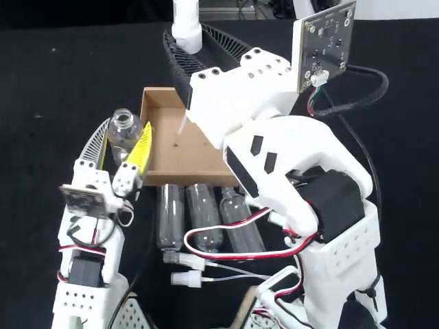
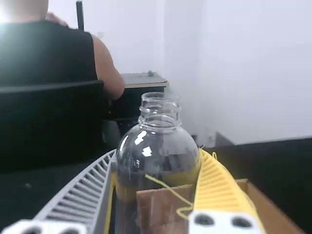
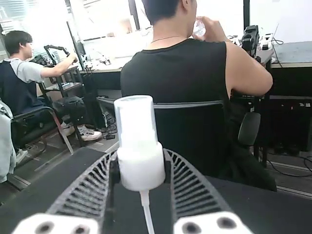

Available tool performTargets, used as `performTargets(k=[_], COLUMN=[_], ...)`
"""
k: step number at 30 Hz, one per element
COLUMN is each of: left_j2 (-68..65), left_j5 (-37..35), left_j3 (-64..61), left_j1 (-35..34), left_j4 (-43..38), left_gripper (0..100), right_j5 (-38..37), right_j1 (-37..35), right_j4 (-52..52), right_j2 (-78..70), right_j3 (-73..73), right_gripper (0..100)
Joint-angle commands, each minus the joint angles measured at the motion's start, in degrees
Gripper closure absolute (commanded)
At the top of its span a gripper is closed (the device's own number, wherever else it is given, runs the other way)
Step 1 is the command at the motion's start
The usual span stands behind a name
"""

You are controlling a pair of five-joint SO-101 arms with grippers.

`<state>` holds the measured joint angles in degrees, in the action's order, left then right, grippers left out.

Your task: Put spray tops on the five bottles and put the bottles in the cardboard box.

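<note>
Left claw (image 1: 127, 137): pinching a capless bottle (image 2: 156, 146), upright between its fingers.
Box (image 1: 147, 96): just beside that claw.
Lying bottles (image 1: 202, 216): three, nearer the arm bases than either claw.
Right claw (image 3: 140, 158): clamped on a spray top (image 1: 186, 24), tube hanging below.

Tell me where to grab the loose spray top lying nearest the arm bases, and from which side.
Grip that spray top by its stubby white head, coming straight down from above. It lies on its side on the table, and its thin tube trailing sideways looks too slim to hold. The other loose top lies close, so probably keep the grip narrow.
</note>
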<state>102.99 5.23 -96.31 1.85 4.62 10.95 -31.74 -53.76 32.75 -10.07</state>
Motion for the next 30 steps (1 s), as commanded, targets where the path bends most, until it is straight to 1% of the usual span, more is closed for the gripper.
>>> performTargets(k=[1, 3, 6, 10, 14, 16, 18, 20, 24, 25, 28, 30], left_j2=[1.3, 1.1, 1.1, 1.2, 1.4, 1.4, 1.4, 1.4, 1.4, 1.4, 1.4, 1.4], left_j5=[18.0, 22.8, 26.3, 26.9, 26.9, 26.7, 26.5, 24.4, 14.2, 12.7, 11.3, 11.3], left_j3=[-1.0, -1.0, -1.0, -1.0, -1.0, -1.0, -1.0, -1.0, -1.0, -1.0, -1.0, -1.0], left_j1=[4.0, 7.7, 12.5, 16.2, 17.2, 16.0, 13.2, 10.2, 6.4, 5.8, 3.1, 2.2], left_j4=[0.4, 0.8, 2.0, 6.2, 14.3, 13.5, 11.7, 9.1, 4.5, 3.0, 1.7, 1.1], left_gripper=[97, 97, 97, 97, 97, 97, 97, 97, 97, 97, 97, 97], right_j5=[0.1, 0.5, 0.5, 0.2, 0.1, 0.1, 0.1, 0.1, 0.1, 0.1, 0.1, 0.1], right_j1=[-0.7, -0.7, -0.7, -0.7, -0.4, -0.4, -0.4, -0.5, -0.4, -0.4, -0.4, -0.5], right_j4=[1.8, 1.8, 1.8, 2.4, 2.7, 2.6, 2.6, 4.3, 14.8, 17.8, 25.5, 27.3], right_j2=[0.0, 0.0, -0.1, -0.2, -0.4, -0.4, -0.4, -0.4, -0.4, 0.0, 0.1, 0.0], right_j3=[-0.1, -0.1, -0.1, 0.0, 0.0, 0.0, 0.1, 1.7, 9.5, 11.6, 16.0, 17.1], right_gripper=[98.6, 98.6, 98.6, 98.6, 98.6, 98.6, 98.6, 98.6, 98.6, 98.6, 98.6, 98.6])
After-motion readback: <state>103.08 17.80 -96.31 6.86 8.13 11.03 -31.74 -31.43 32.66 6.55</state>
